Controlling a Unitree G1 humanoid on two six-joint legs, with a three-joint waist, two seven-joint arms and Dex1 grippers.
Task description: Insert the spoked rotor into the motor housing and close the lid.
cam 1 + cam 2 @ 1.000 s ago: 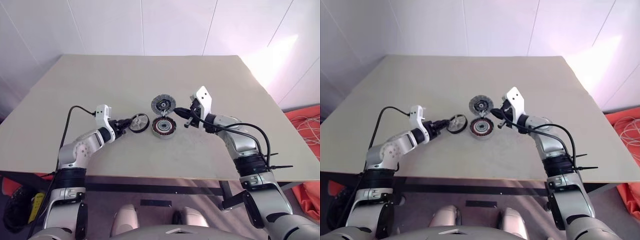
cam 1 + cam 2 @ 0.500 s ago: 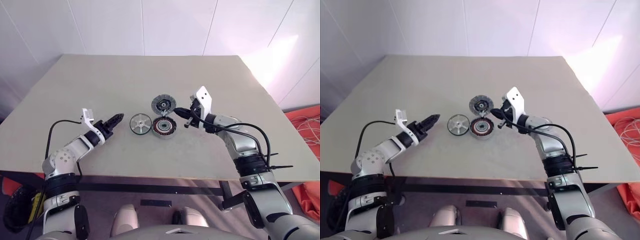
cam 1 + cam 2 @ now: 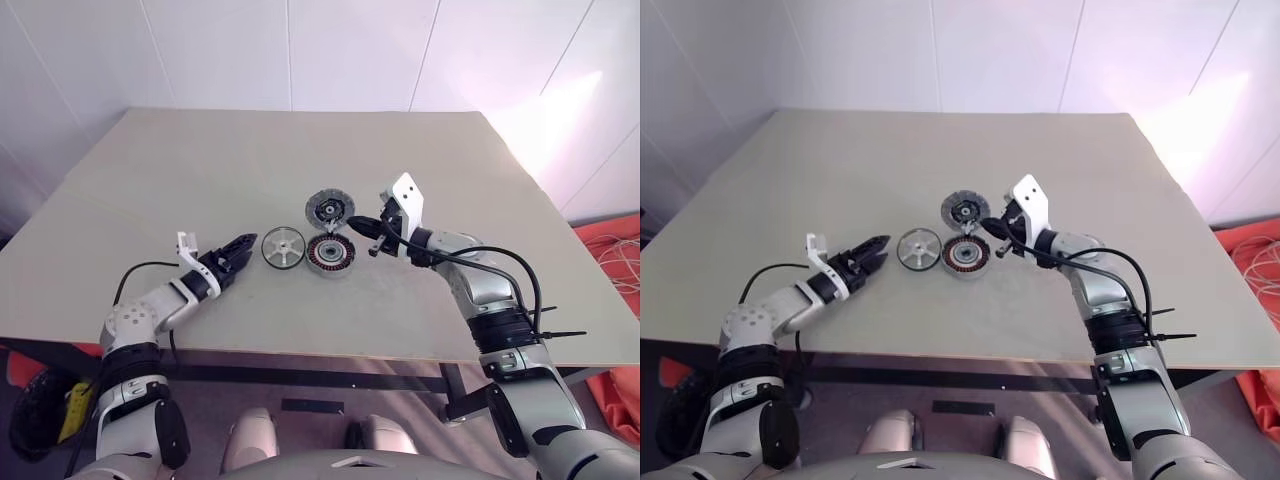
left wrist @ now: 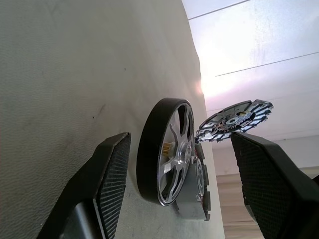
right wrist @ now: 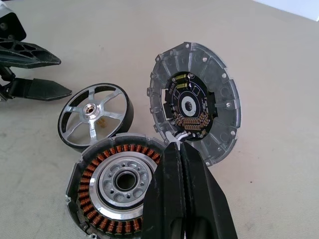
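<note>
Beige table [image 3: 150, 180] | spoked rotor [image 3: 283, 247] – released, flat beside motor housing [image 3: 329, 256] | left gripper [image 3: 240, 247] – spread, empty, withdrawn | right gripper [image 3: 357, 225] pressed together at lid [image 3: 327, 208] hinge | insertion pending

A broad beige table [image 3: 300, 160] is standing against white panelled walls [image 3: 350, 50], which are rising just behind its far edge. Bright light is falling on the wall [image 3: 560, 110] beyond the table's far right corner. Orange fabric with a pale coiled cord [image 3: 612, 255] is lying on the floor beside the table's right edge. A dark frame [image 3: 300, 375] is running beneath the table's near edge.
</note>
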